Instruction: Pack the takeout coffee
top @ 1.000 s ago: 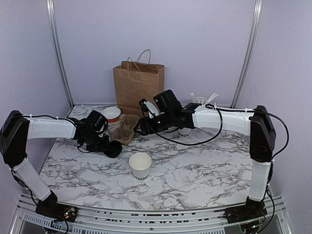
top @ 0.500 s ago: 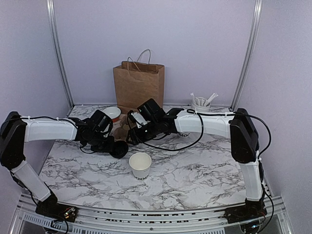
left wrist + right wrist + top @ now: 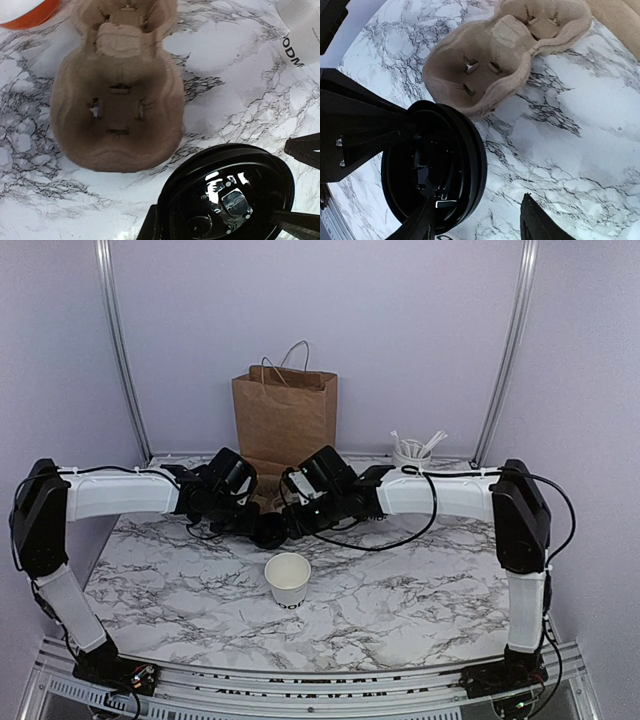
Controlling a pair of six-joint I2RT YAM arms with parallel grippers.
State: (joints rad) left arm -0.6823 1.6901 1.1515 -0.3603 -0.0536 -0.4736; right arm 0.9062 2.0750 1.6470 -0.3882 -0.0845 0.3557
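black plastic lid (image 3: 227, 195) is held at its edge by the left claw (image 3: 256, 527), jaws closed on it. it hangs tilted at the near end of the moulded-pulp carrier (image 3: 117, 105), beyond the white paper cup (image 3: 288, 578). a second ago lid and left claw were well left of the cup; both have since travelled right to the middle of the counter (image 3: 400, 580). the right claw (image 3: 476, 210) has come lower and closer and now faces the left one. its jaws stand apart, one finger across the lid's lower edge, the other over bare marble, gripping nothing. the cup has not shifted: upright, mouth up, nearer than both claws, apart from the lid.

an orange-rimmed bowl (image 3: 25, 10), plain in the top view a second ago, is now covered there by the left arm. a second white cup (image 3: 302, 35) shows only in the left wrist view.

the counter is white marble pattern with dark veins. a brown paper bag (image 3: 285, 420) stands upright at the back and a cup of stirrers (image 3: 412, 453) at back right. the walls (image 3: 400, 340) are pale lilac, with metal posts (image 3: 118, 350) in the corners.

the lid is round and glossy, with a raised rim catching reflections. the cup is plain white with dark block lettering near its base.
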